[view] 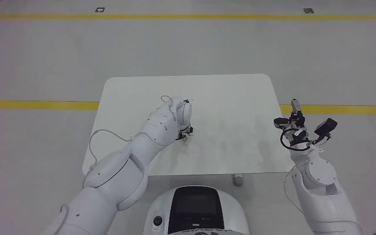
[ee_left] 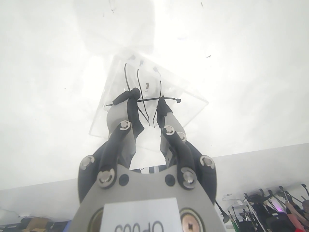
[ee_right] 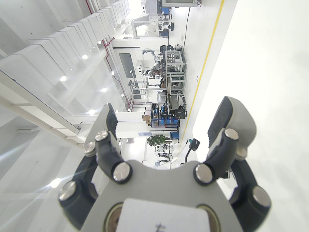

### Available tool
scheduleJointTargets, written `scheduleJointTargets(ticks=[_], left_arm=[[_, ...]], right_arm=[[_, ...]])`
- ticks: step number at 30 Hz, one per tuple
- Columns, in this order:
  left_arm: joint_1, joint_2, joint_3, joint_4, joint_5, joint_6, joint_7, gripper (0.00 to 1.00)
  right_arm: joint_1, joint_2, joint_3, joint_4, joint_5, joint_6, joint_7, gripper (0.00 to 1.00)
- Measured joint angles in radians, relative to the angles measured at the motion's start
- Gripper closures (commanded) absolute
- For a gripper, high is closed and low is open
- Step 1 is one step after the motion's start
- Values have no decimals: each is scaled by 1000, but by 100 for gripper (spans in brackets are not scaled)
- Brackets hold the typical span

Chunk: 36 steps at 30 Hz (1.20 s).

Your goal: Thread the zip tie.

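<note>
left wrist view: left hand point(ee_left: 146, 99) spread over the zip tie point(ee_left: 177, 101); right hand point(ee_right: 168, 105) spread; label point(ee_left: 140, 214) print cropped.

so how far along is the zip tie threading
Done: three thin black ties already seem to run from holes in the clear plastic plate. In hand: the left jaws stand apart at the plate, tips at a loose black zip tie lying across it, not clamped. Left: gripping it and feeding it through a hole. The right jaws are open and empty, beside the white table.
</note>
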Motion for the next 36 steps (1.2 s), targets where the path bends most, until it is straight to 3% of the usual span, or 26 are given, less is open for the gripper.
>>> scheduleJointTargets(ticks=[11,36], left_arm=[[-23,-25,14,55,-26,-8,19,83],[-43,-56,42,140,-63,-29,30,86]], right_arm=[[0,0,0,0,0,0,0,0],[0,0,0,0,0,0,0,0]])
